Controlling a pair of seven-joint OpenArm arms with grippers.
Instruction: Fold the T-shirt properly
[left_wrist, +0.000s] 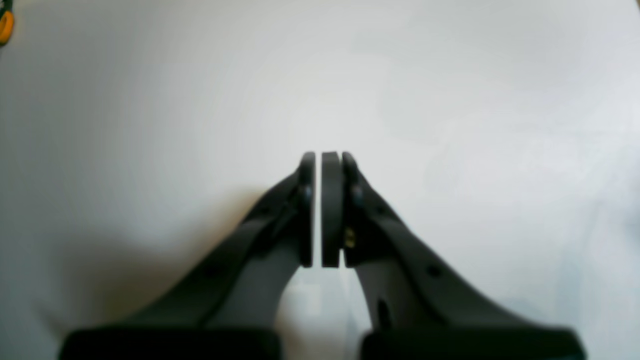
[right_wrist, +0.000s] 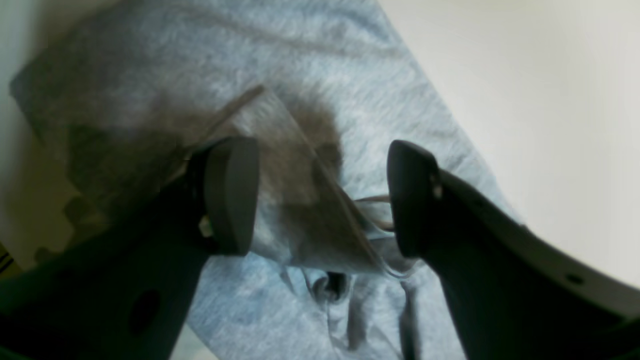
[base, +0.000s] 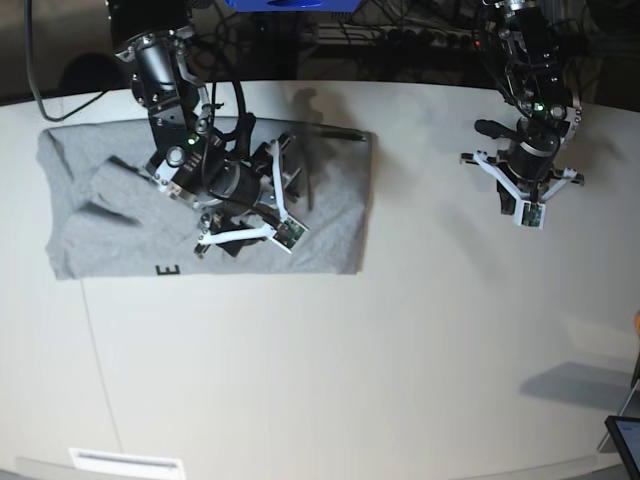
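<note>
I see the T-shirt (base: 200, 200) lying partly folded at the upper left of the white table (base: 400, 350), my right gripper (right_wrist: 320, 200) spread wide just above its grey cloth, and my left gripper (left_wrist: 318, 210) pressed together, empty, at the upper right.

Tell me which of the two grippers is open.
The right gripper, over the T-shirt, has its jaws spread wide. The left gripper, above the bare table, is shut, pads nearly touching.
</note>
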